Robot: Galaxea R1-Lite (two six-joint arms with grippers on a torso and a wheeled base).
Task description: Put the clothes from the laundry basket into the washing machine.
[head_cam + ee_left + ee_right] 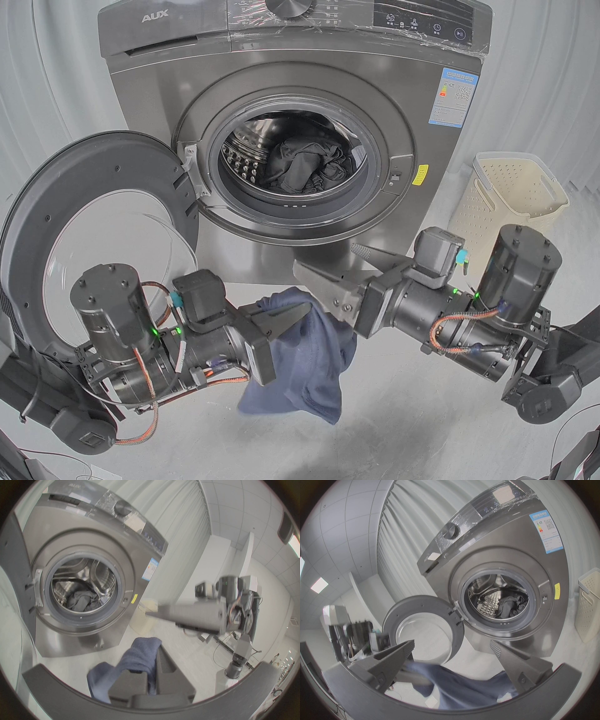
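Note:
The grey washing machine (300,75) stands with its round door (94,206) swung wide to the left. Dark clothes (303,165) lie in the drum (503,605). My left gripper (294,315) is low in front of the machine, shut on a blue garment (312,369) that hangs down from it toward the floor. In the left wrist view the blue garment (140,658) sits pinched in the left gripper (147,664). My right gripper (325,257) is open just right of and above the cloth, with nothing in it. In the right wrist view, the right gripper (451,643) spreads over the blue garment (462,689).
A cream perforated laundry basket (519,187) stands on the floor right of the machine, by a white curtain; its contents are hidden. The open door takes up the left side. Pale floor stretches in front of the machine.

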